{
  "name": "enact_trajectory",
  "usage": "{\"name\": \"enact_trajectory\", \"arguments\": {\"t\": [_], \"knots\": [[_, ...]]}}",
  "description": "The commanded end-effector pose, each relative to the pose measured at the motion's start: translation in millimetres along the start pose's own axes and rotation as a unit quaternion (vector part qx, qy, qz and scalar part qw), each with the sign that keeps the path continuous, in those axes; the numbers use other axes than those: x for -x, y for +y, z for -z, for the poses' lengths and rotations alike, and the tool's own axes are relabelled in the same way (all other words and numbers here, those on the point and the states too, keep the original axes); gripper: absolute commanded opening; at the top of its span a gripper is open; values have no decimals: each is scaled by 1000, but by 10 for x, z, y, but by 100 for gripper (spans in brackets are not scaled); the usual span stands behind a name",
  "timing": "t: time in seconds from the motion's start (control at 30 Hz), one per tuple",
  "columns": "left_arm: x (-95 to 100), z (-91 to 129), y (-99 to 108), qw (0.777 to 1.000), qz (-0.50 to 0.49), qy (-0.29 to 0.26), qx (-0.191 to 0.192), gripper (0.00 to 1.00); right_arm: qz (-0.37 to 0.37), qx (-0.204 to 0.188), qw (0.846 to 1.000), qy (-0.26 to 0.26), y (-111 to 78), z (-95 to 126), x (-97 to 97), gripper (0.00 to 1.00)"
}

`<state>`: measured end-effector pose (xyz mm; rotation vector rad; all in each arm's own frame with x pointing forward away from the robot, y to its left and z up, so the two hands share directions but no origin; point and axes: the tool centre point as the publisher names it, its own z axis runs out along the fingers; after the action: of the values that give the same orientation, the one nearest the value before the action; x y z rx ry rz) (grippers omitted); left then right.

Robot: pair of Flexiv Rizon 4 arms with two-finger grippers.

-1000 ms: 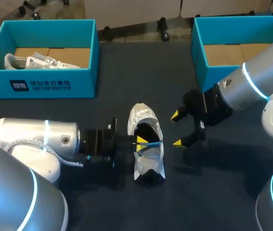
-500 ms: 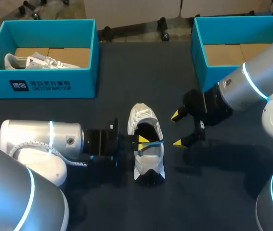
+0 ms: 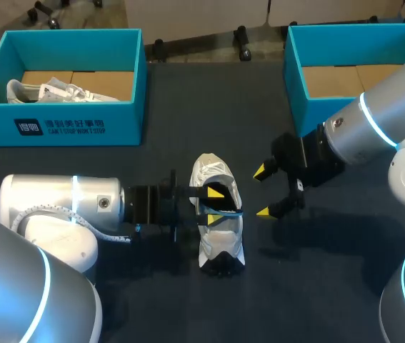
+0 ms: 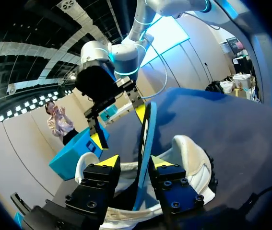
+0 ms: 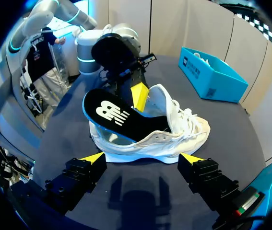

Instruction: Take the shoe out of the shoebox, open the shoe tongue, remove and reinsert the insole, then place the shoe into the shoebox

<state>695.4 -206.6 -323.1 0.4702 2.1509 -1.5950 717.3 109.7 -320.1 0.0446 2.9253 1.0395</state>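
Pinching the black, blue-edged insole (image 4: 145, 129) on edge between its fingers, the left end effector (image 3: 213, 205) holds it partly inside the white shoe (image 3: 220, 243). The shoe sits on its sole on the dark counter (image 3: 209, 107), well apart from the left shoebox (image 3: 81, 121) and the right shoebox (image 3: 293, 71). The right end effector (image 3: 263, 191) hangs just beside the shoe, fingers spread wide, touching nothing.

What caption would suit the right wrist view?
Left fingers hold the insole half out of the shoe; right fingers stand open.

A dark navy table (image 3: 188, 107) fills the head view — matte, evenly lit, softly shadowed.
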Motion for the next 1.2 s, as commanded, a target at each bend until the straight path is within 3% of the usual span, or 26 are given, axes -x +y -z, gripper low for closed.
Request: {"name": "enact_trajectory", "arguments": {"t": [0.03, 0.13, 0.23, 0.4, 0.73, 1.2], "knots": [[-52, 98, -76, 1000, -3, 2, -9, 38, 0, -1, 1000, -1, 5, -8, -6, 100], [-75, 70, -88, 1000, -2, 7, -13, 27, 0, -1, 1000, -1, 5, -8, -6, 100], [-121, 32, -73, 1000, -2, 17, -11, 0, 0, -1, 1000, -1, 5, -8, -6, 100], [-153, -5, 2, 1000, -2, 23, -8, 0, 0, -1, 1000, -1, 5, -8, -6, 100], [-40, -103, 165, 999, -29, 30, -19, 0, 0, -1, 1000, -1, 5, -8, -6, 100], [52, -100, 224, 998, -58, 28, -27, 0, 0, -1, 1000, -1, 5, -8, -6, 100]]}}
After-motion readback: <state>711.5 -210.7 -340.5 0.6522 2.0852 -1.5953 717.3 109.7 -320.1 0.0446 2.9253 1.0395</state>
